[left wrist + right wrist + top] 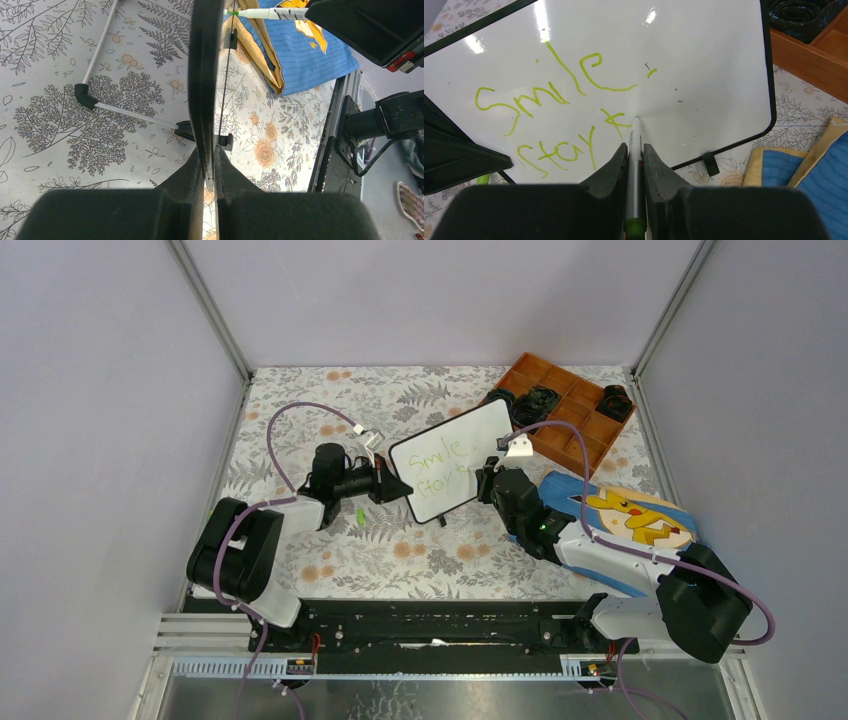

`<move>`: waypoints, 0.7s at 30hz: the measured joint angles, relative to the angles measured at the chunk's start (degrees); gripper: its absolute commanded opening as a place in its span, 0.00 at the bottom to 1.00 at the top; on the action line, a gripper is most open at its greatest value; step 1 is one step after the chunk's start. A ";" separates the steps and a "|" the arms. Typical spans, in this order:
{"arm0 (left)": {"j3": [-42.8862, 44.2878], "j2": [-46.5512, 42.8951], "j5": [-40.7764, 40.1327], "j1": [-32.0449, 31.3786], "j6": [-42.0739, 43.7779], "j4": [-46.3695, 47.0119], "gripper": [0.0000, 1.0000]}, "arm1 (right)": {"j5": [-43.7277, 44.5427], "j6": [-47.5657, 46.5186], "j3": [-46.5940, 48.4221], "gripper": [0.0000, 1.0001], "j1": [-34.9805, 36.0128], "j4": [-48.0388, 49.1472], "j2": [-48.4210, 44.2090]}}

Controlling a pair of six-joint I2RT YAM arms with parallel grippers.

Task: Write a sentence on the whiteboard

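The whiteboard stands tilted on its feet mid-table. It also fills the right wrist view. Green text reads "Smile." with "Stay" below and the start of a "k" beside it. My left gripper is shut on the board's left edge; the left wrist view shows the board edge-on between the fingers. My right gripper is shut on a white marker with a green end. Its tip touches the board at the "k". The marker tip also shows in the left wrist view.
A blue Pikachu cloth lies under the right arm. A brown compartment tray with black items stands at the back right. A green marker cap lies on the floral cover by the left gripper. Cage posts frame the table.
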 measured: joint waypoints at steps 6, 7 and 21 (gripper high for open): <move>0.17 0.00 -0.11 -0.17 0.02 -0.15 0.00 | 0.00 0.02 -0.02 0.00 -0.02 -0.09 0.00; 0.17 0.00 -0.17 -0.20 0.04 -0.15 0.00 | 0.00 0.04 -0.04 0.00 -0.04 -0.15 0.00; 0.20 0.00 -0.20 -0.24 0.07 -0.15 0.00 | -1.31 0.35 -2.10 0.00 -0.04 -1.55 -1.81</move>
